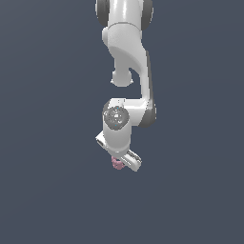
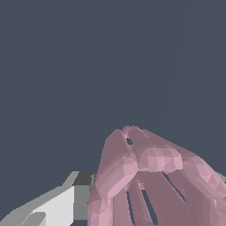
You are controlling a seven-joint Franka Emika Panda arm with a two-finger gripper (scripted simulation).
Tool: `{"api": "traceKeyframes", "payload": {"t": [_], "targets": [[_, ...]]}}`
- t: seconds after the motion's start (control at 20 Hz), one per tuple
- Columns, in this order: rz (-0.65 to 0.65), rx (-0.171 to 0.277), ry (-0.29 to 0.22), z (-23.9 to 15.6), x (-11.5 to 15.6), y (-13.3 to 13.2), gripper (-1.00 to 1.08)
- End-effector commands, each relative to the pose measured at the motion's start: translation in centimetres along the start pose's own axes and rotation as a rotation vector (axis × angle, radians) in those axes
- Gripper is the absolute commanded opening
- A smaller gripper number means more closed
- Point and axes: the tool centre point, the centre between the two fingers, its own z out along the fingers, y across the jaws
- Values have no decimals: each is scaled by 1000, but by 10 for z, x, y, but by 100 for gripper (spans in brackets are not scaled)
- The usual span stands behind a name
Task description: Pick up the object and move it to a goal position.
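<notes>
While one arm (image 1: 127, 71) hangs, its fingers (image 1: 120, 163) seemingly clamp one pink ribbed object.

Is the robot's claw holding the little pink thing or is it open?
Holding it. The gripper is shut on the pink object, and in the wrist view the object sits right against a finger.

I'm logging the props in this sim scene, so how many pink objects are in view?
1. The pink ribbed object sits at the end effector below the arm in the exterior view, and fills the wrist view close up. The arm could hide others.
</notes>
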Motion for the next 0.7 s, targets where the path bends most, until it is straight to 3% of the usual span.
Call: {"api": "traceKeyframes", "payload": {"t": [0.0, 0.65], "targets": [[0, 0, 0, 0, 0, 0, -100], [0, 0, 0, -12, -2, 3, -100]]}}
